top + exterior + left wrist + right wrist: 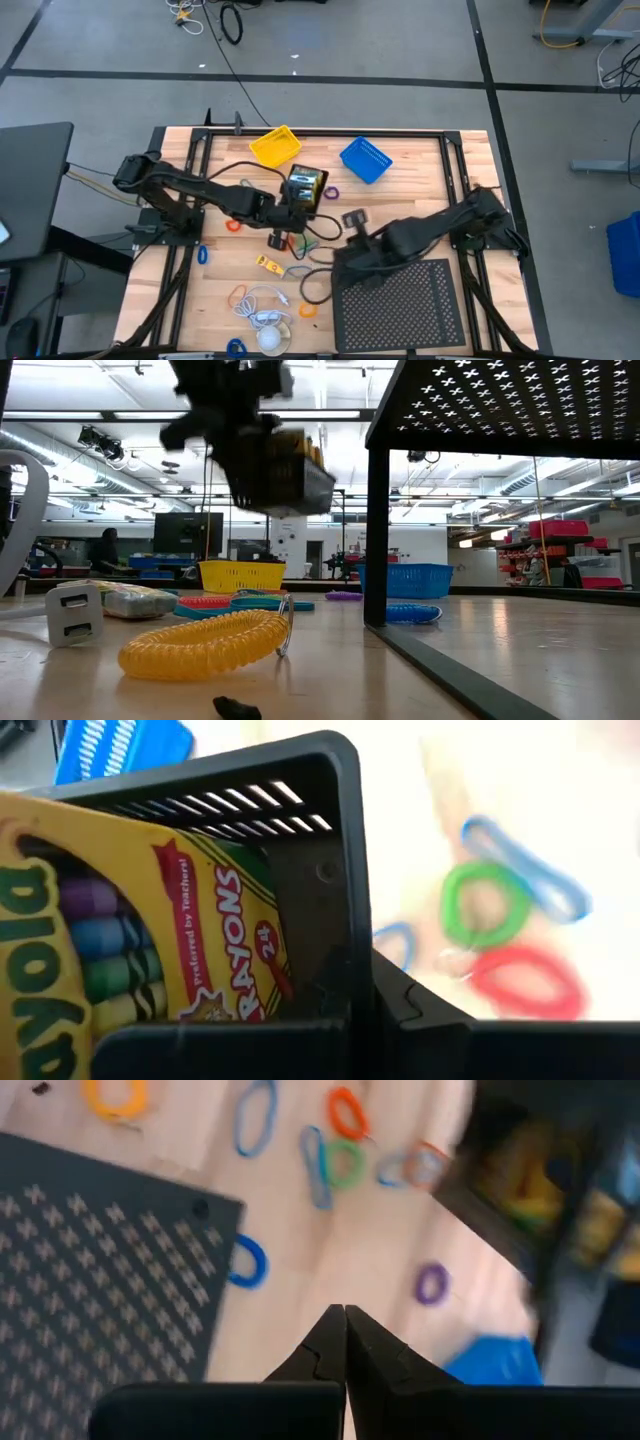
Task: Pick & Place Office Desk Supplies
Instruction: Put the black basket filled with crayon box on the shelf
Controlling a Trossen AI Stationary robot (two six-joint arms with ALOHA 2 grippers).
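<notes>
The left hand grips a small black bin holding a crayon box, lifted clear of the table for carrying; the right hand, pinched empty, moves near the perforated tray.

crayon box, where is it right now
The crayon box sits inside a small black mesh bin that the left gripper holds above the table's middle, between the yellow basket and blue basket.

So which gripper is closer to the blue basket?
Left. The left gripper holds the black bin beside the blue basket; the right gripper is farther away, by the perforated tray.
</notes>
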